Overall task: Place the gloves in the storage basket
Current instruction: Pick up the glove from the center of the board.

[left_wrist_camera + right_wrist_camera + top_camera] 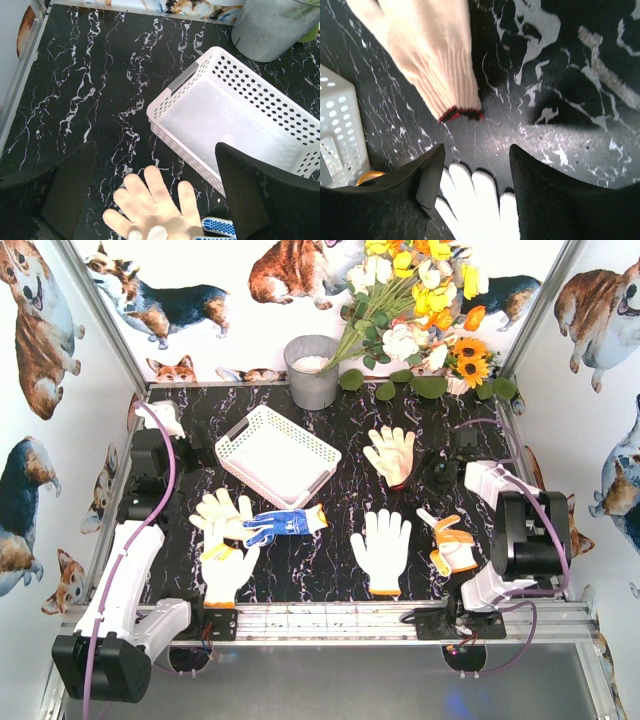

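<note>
The left fingers are spread wide, the right ones half open and closing, nothing in either! The left gripper hangs above the marble table. The pale yellowish glove lies at the near side of its gap, fingertips reaching between the two black fingers but touching neither. The blue-dotted glove peeks in just right of it. The storage basket sits just far-right of that glove. On the right, the right gripper is partly open just beyond the white glove's fingertips. The cream red-cuffed glove lies beyond, its cuff close to the gripper.
</note>
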Controlling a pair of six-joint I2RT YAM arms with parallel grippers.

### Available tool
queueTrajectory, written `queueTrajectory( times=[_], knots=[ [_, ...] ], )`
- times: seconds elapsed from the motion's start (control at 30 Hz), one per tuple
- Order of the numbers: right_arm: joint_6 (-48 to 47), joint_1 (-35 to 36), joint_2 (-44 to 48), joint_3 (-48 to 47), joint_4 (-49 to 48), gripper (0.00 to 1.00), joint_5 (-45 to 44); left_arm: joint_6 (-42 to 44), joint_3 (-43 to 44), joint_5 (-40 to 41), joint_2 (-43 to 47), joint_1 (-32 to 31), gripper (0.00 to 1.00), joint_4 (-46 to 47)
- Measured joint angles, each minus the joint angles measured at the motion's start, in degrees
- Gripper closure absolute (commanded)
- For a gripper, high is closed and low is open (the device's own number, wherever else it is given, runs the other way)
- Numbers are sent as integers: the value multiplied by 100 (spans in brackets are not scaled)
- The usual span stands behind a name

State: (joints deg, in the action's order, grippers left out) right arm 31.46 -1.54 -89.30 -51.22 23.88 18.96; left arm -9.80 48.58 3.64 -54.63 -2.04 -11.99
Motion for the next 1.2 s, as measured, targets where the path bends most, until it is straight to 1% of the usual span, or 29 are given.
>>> queueTrajectory(
  times=[0.23,0.57,0.7,0.73,0.83,0.87,0.9,1.0,1.1,1.2],
  knots=[
    [129,-127,-505,-334,-267,46,59,0,0,2,22,0,0,-7],
    [341,-157,-1016,-518,-597,54,372,2,0,2,22,0,0,-28],
    [400,-157,-1062,-518,-669,60,448,2,0,4,22,0,0,-28],
    [422,-157,-1062,-518,-686,62,474,2,0,4,22,0,0,-28],
    [466,-157,-1078,-518,-776,82,544,2,0,4,22,0,0,-28],
    [472,-157,-1086,-518,-791,88,575,2,0,4,22,0,0,-31],
    [474,-157,-1095,-518,-798,91,610,2,0,4,22,0,0,-31],
    [514,-157,-1093,-518,-807,93,708,2,2,4,22,0,0,-28],
    [538,-157,-1047,-511,-778,98,800,2,0,2,20,0,0,-26],
    [614,-157,-717,-400,-721,100,931,26,-9,-15,4,0,0,20]
  ],
)
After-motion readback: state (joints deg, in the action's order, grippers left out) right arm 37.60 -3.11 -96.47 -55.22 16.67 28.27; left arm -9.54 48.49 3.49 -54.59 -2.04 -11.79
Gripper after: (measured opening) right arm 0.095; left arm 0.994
